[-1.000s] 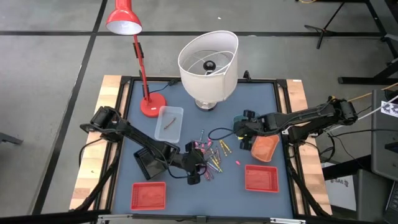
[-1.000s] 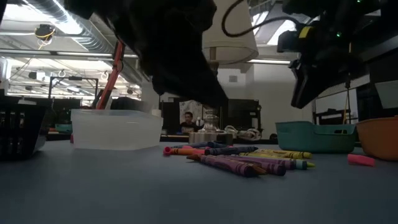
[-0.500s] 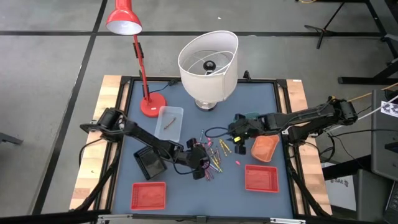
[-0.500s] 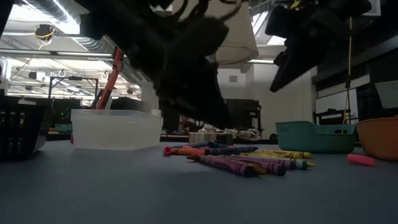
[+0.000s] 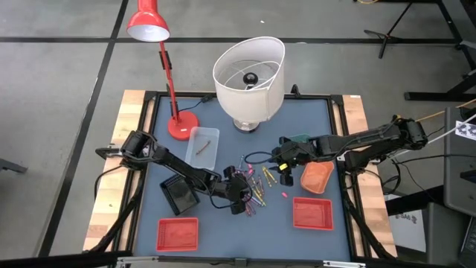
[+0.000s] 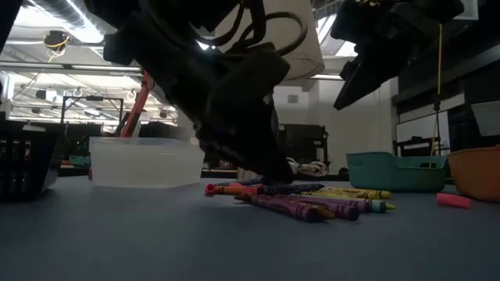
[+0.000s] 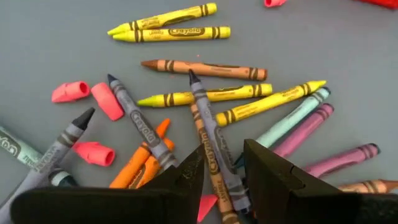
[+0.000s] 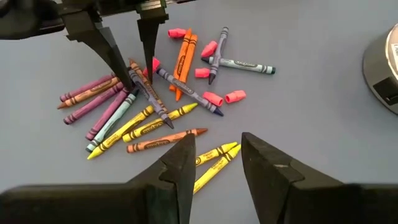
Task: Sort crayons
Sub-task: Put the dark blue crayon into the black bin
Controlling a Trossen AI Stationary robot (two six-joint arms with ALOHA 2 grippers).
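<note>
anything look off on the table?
Crayons lie in a loose crisscrossed heap mid-table, unsorted. Several short pink stubs lie among them, looking like broken pieces or erasers; one pink piece sits apart from the pile. The clear bin holds just one stick.

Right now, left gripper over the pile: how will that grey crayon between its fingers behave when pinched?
The grey crayon looks stiff and light. Round, so it may roll. It lies across a yellow crayon, so the left gripper will likely disturb both.
</note>
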